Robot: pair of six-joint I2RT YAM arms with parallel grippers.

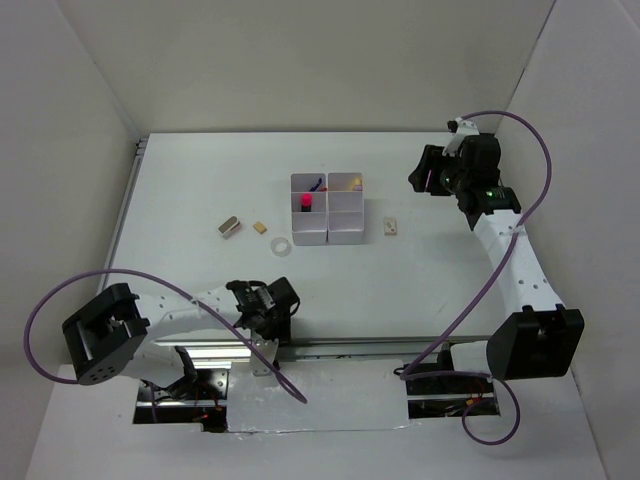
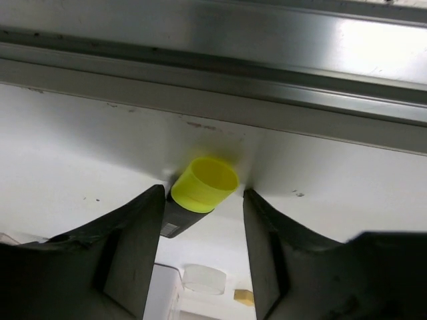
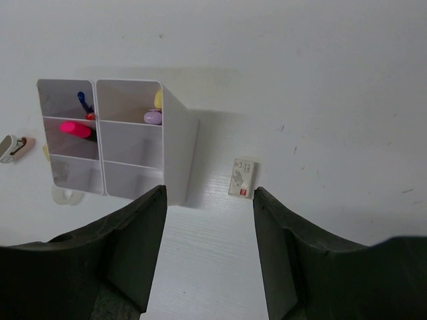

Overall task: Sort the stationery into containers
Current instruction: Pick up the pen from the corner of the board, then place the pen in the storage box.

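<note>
Well, got the white compartment organizer sitting on the table, centred toward the far edge. Got the right gripper up near the far right corner, jaws apart, empty. Then the left gripper by the near edge, jaws apart, straddling a yellow-black highlighter, not clamped yet. Guessing light, stiff, slick plastic, likely to roll. Better pinched mid-barrel than on the cap.

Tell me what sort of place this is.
Most likely a robot lab test cell, not a home or office. A white table is boxed in by plain white walls. The left arm and right arm are mounted at its near edge, and a white compartment block is staged for sorting.
</note>
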